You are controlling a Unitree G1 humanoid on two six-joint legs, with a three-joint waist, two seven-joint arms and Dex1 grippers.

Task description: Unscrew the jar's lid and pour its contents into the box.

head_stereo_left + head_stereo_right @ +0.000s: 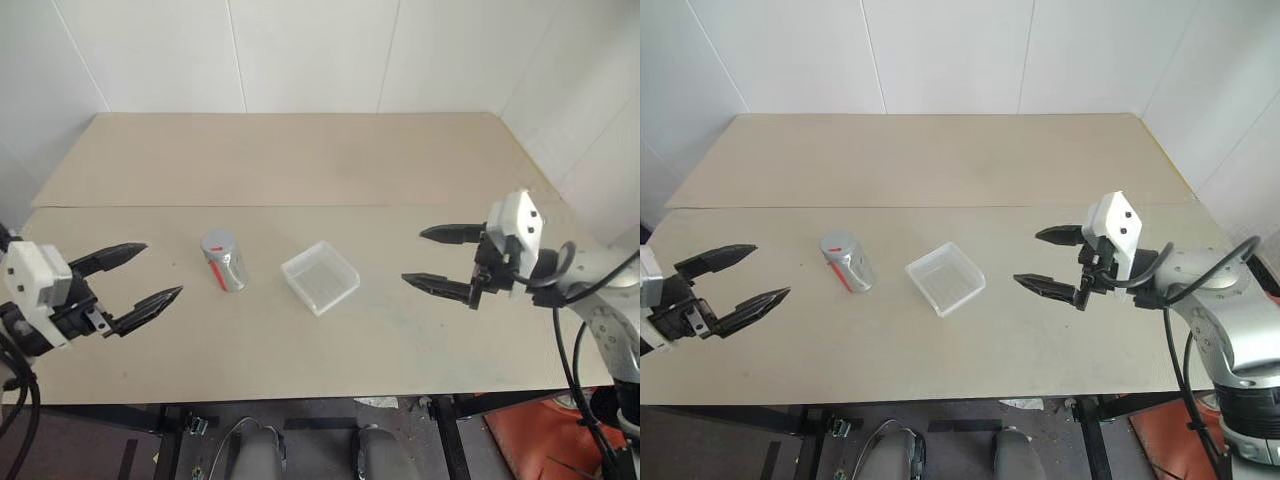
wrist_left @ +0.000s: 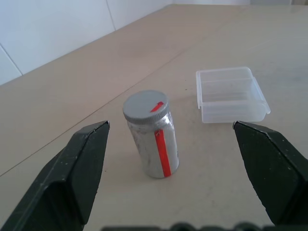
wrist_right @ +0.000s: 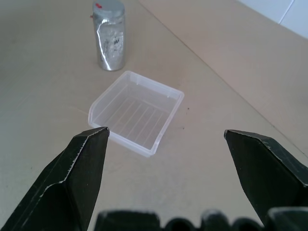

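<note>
On the far left of the surface [image 1: 300, 330], left pincer [image 1: 140, 280] hangs level, jaws spread wide, nothing in them, aimed toward the jar [image 1: 223, 261]. Clear gap between tips and jar.

Jar stands upright, lid [image 2: 146, 105] screwed on, red stripe down the side. Contents can't be made out through the wall. Jar sits just left of the box [image 1: 320, 276], close but not touching. Box is flat on the surface, open side up, nothing visible inside.

Right pincer [image 1: 440, 260] is well right of the box, tilted slightly down, jaws also fully apart and empty, pointing back at the box and jar.

Step in hand, by my read: pre-grasp, nothing started. Lid on, jar untouched.

Next move likely needs: one pincer closes on the jar body to pin it, the other comes over the lid and grips its rim for the twist. Smooth metal wall may slip under torque, so the body grip wants to be firm. Keep clear of the box, it looks light enough to skid if bumped.
</note>
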